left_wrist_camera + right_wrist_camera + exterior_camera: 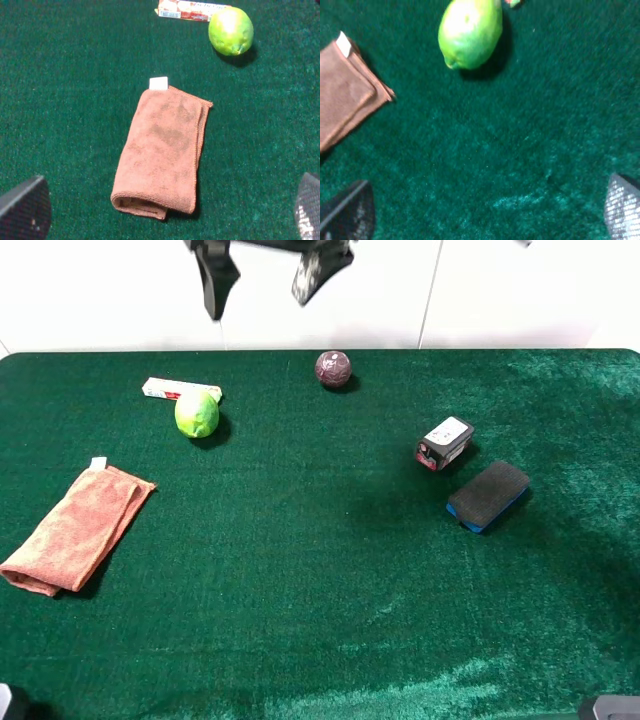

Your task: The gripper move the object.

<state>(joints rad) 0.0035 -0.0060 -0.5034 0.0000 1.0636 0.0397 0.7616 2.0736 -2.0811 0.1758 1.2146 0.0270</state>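
Observation:
The object, a bright yellow-green ball, lies on the green cloth at the back left, touching the end of a red and white packet. It also shows in the left wrist view and, closer, in the right wrist view. My left gripper is open, above the towel and well short of the ball. My right gripper is open and empty over bare cloth, short of the ball. A black two-fingered claw hangs spread at the top edge of the exterior view; I cannot tell which arm it belongs to.
A folded rust-brown towel lies at the left. A dark maroon ball sits at the back middle. A black and white box and a black and blue sponge block lie at the right.

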